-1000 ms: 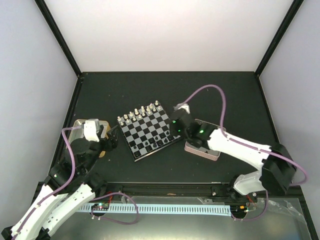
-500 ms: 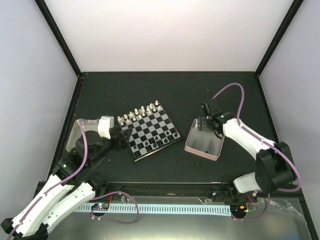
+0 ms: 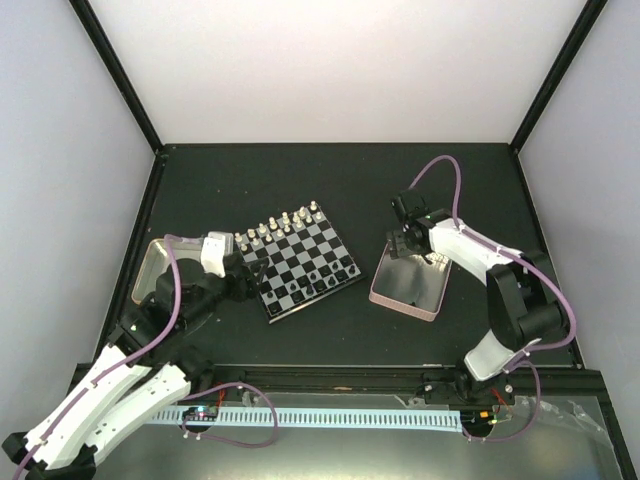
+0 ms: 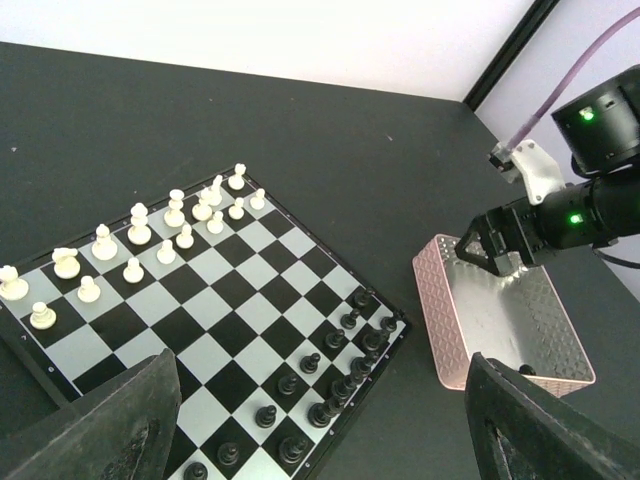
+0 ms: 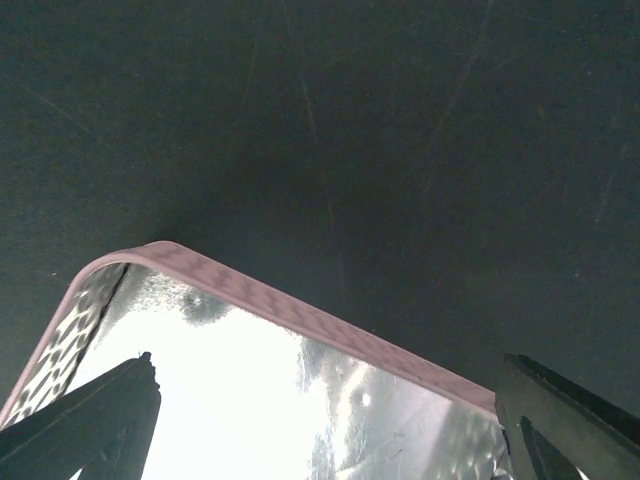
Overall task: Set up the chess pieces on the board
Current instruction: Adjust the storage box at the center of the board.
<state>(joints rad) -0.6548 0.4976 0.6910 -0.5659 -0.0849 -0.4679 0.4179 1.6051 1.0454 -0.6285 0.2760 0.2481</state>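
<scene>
Both grippers hung empty. The right gripper (image 3: pixel 408 245), jaws spread wide with nothing between them, hovered over the far corner of the pink-rimmed square metal tray (image 5: pixel 250 300). The left gripper (image 4: pixel 320 420), likewise spread, looked down on the small black-and-silver checkered chessboard (image 4: pixel 200 330) just ahead of and below it. Pale silvery-white chess figurines (image 4: pixel 140 225) lined the board's back edge, and glossy black figurines (image 4: pixel 340 370) crowded the edge nearest the right gripper. A small dark object lay in the tray under the right gripper. A reach down there risked a fingertip catching the rim and shoving the light tray toward the board. Setting a piece among such closely packed black figurines could topple its neighbours, since wide jaws leave little room between them.
</scene>
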